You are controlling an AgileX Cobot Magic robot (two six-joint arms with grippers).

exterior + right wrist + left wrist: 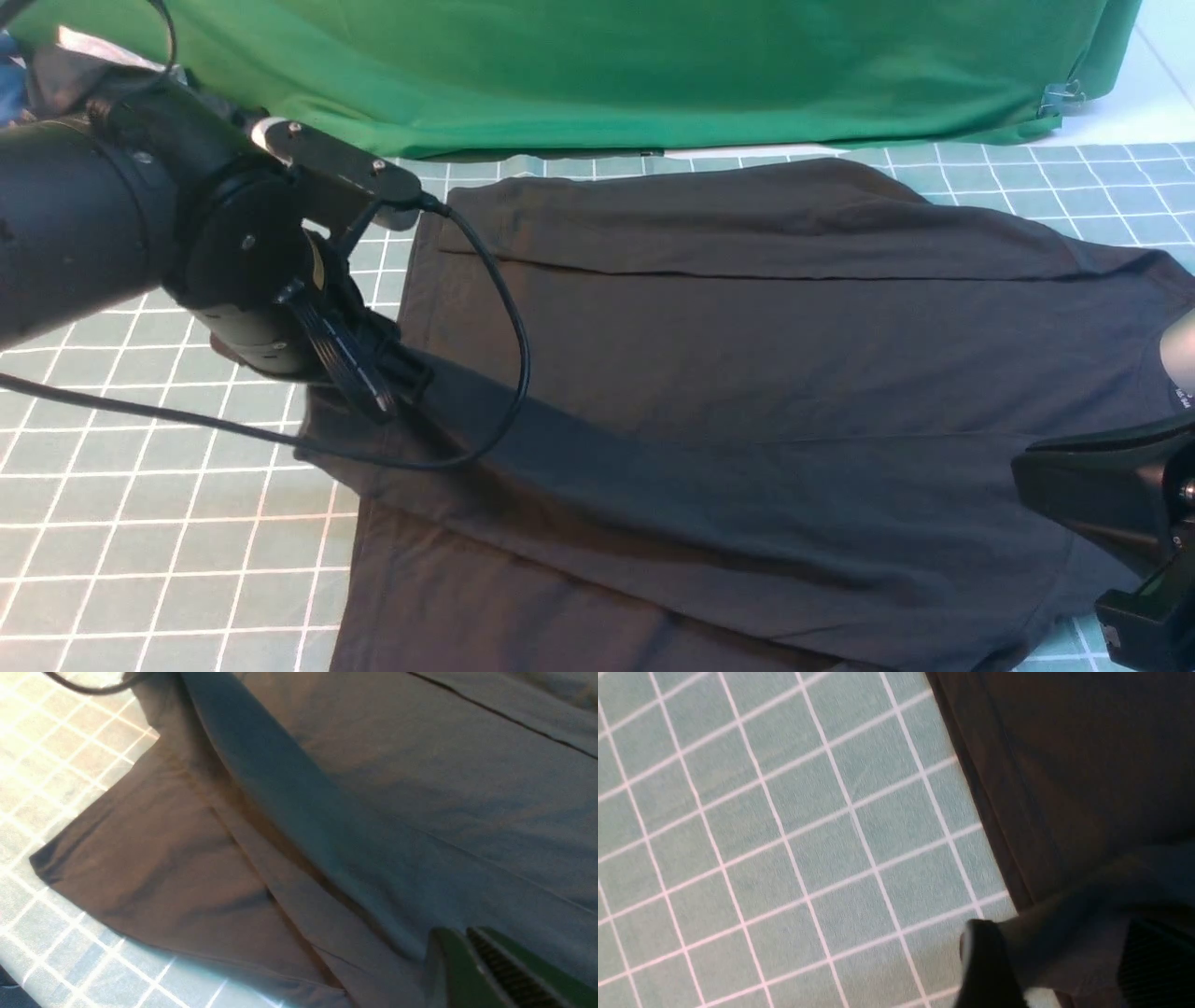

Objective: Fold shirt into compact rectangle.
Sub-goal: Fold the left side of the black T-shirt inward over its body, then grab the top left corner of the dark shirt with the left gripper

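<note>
The black shirt (766,373) lies spread on the green grid mat (140,523), its collar with white neck print (1182,397) at the right edge. My left gripper (392,387) is opening above the shirt's left hem edge. A raised ridge of fabric (299,798) runs from there across to my right gripper (460,935), whose green fingers (444,970) stand pressed together at the ridge's end. In the front view the right gripper (1036,471) sits low at the right. No logo shows.
A green cloth backdrop (653,75) hangs along the back, held by a metal clip (1060,93). The left arm's black cable (513,355) loops over the shirt. Other garments (28,75) lie bunched at the far left corner. Grid mat (784,835) shows left of the shirt.
</note>
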